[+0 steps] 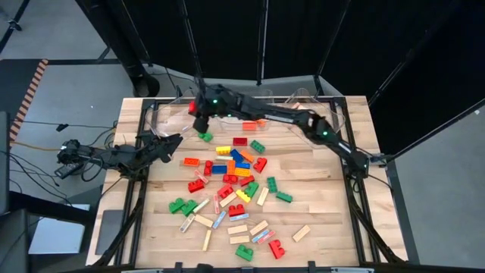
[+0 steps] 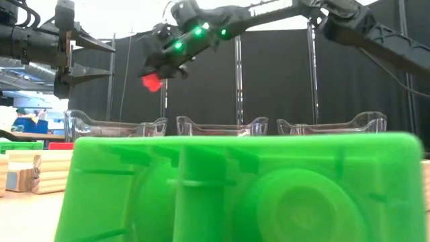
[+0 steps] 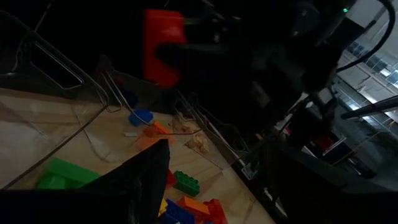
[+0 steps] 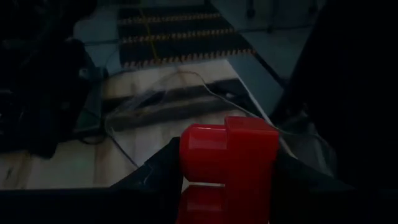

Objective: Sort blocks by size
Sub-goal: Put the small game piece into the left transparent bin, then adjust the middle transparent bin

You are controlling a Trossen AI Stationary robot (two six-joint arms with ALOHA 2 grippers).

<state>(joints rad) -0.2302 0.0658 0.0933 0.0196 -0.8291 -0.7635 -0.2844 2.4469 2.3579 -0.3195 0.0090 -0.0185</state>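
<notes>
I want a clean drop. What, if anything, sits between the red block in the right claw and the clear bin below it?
Nothing visible. The right claw holds the red block in open air above the left bin, with only clear space under it.

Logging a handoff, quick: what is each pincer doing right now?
Left pincer: open, empty, at the table's left side.
Right pincer: closed on a red block, above the bins.
</notes>
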